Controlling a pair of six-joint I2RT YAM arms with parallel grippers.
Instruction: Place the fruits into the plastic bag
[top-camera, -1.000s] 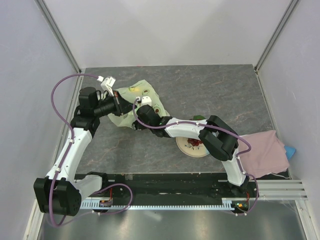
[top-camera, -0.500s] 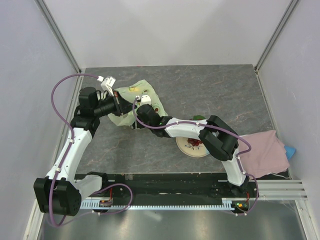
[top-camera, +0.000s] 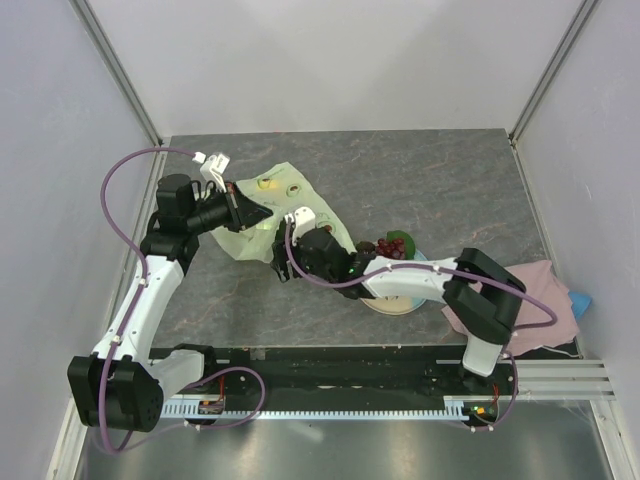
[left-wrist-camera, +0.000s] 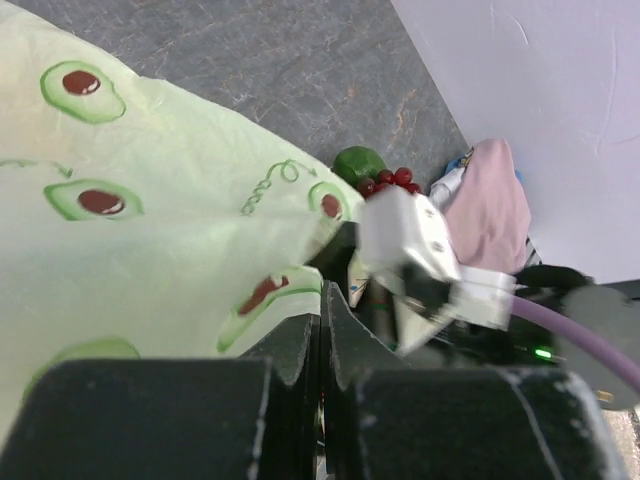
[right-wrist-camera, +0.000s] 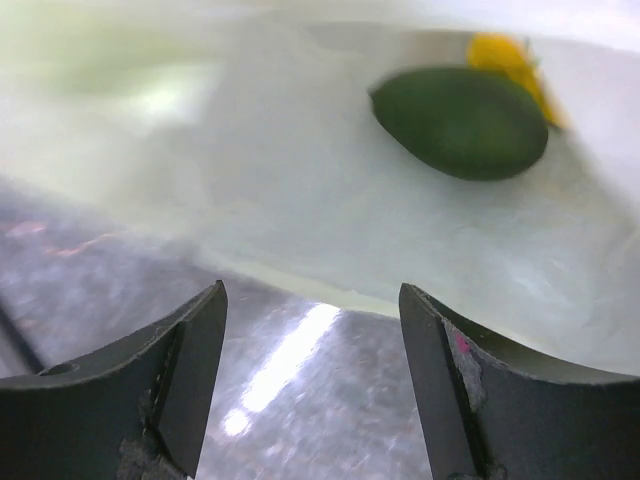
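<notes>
The pale green plastic bag (top-camera: 285, 190) with avocado prints lies at the back left. My left gripper (top-camera: 247, 213) is shut on the bag's edge (left-wrist-camera: 290, 285) and holds it up. My right gripper (top-camera: 287, 260) is open and empty at the bag's mouth (right-wrist-camera: 330, 200), about a hand's width above the table. A dark green avocado (right-wrist-camera: 460, 120) and a yellow-orange fruit (right-wrist-camera: 505, 58) lie inside the bag. A red grape bunch (top-camera: 395, 247) and a green avocado (top-camera: 392, 236) sit by the plate (top-camera: 392, 305); they also show in the left wrist view, grapes (left-wrist-camera: 390, 180) and avocado (left-wrist-camera: 357, 163).
A pink cloth (top-camera: 535, 295) lies at the right edge with a blue thing (top-camera: 581, 298) beside it. The right arm (top-camera: 420, 280) stretches across the plate. Grey walls stand close on the left, back and right.
My right gripper has risen a little at the bag's mouth and its arm has shifted, which uncovers the grapes and avocado by the plate. My left gripper still holds the bag's edge.
</notes>
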